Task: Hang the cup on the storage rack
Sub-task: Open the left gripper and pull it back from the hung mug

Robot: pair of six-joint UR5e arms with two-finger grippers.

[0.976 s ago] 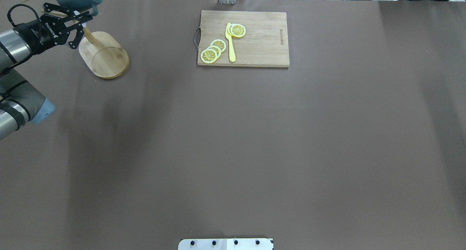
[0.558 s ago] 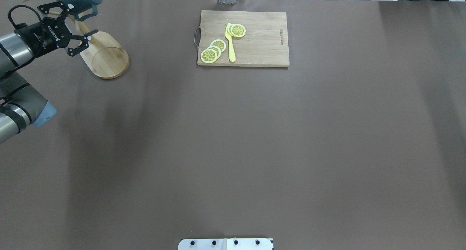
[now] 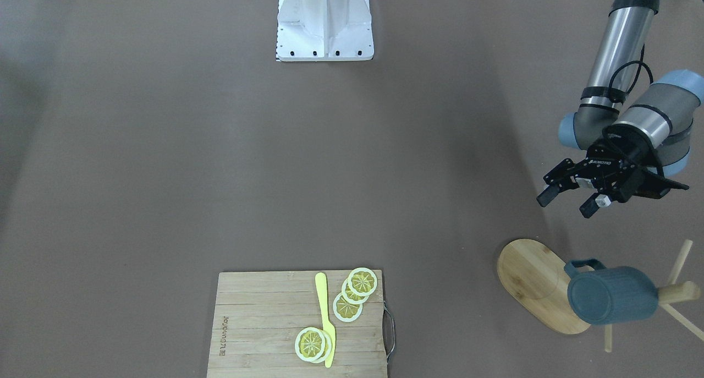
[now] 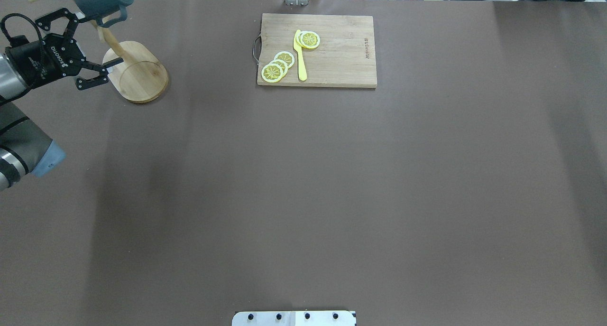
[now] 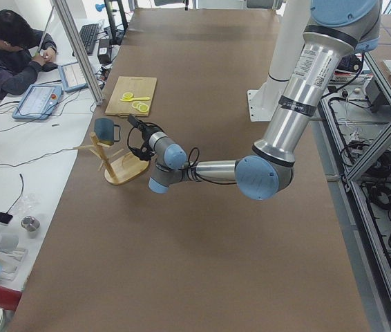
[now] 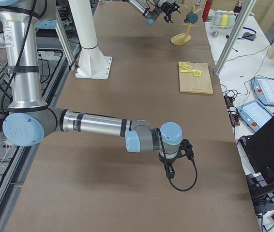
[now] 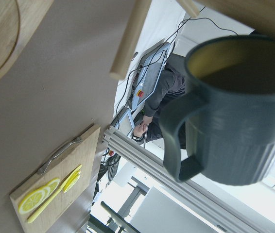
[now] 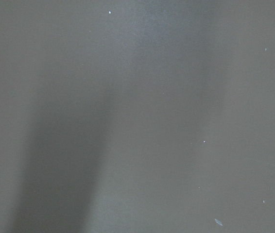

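- Cup (image 3: 610, 302) up on the rack (image 3: 528, 273), off the bench (image 3: 385, 174); handle loop (image 7: 169, 143) looks empty, so a peg likely sits inside the mouth.
- Left tool (image 3: 566, 202) spread wide, empty, near the rack, clear of cup.
- Right tool (image 6: 169, 170): spread wide, empty, above the bench.
- We judge cup rigid, weighty, chippable; grip ribbed wall opposite handle.
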